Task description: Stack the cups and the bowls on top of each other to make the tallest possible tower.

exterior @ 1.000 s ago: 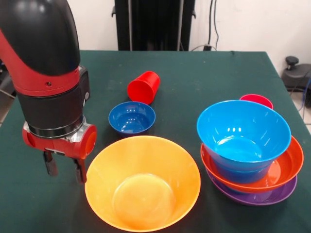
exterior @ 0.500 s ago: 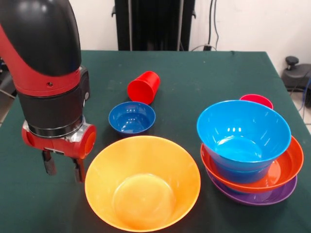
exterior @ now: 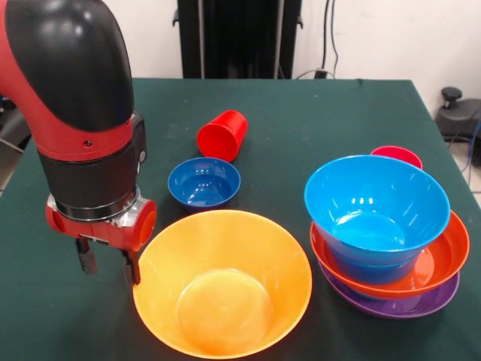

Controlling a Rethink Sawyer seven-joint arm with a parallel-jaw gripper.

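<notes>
My gripper [exterior: 110, 264] hangs open and empty just left of the huge orange bowl [exterior: 222, 283], its right finger close to the bowl's rim. A small blue bowl [exterior: 204, 181] sits behind the orange one. A red cup [exterior: 222, 135] lies on its side behind that. At the right stands the tower: a purple bowl [exterior: 398, 304] lowest, a red-orange bowl [exterior: 443, 256] in it, a big blue bowl [exterior: 373, 207] on top. A pinkish-red cup [exterior: 397, 155] shows behind the tower. The yellow cup is out of view.
The green table [exterior: 301, 113] has its edges at the left, right and back. A black stand rises behind the table. My arm's thick red and black wrist [exterior: 83, 128] fills the left side.
My gripper has shifted a little to the right, closer to the orange bowl's rim. The orange bowl has moved slightly to the right; the other bowls and cups have not moved.
</notes>
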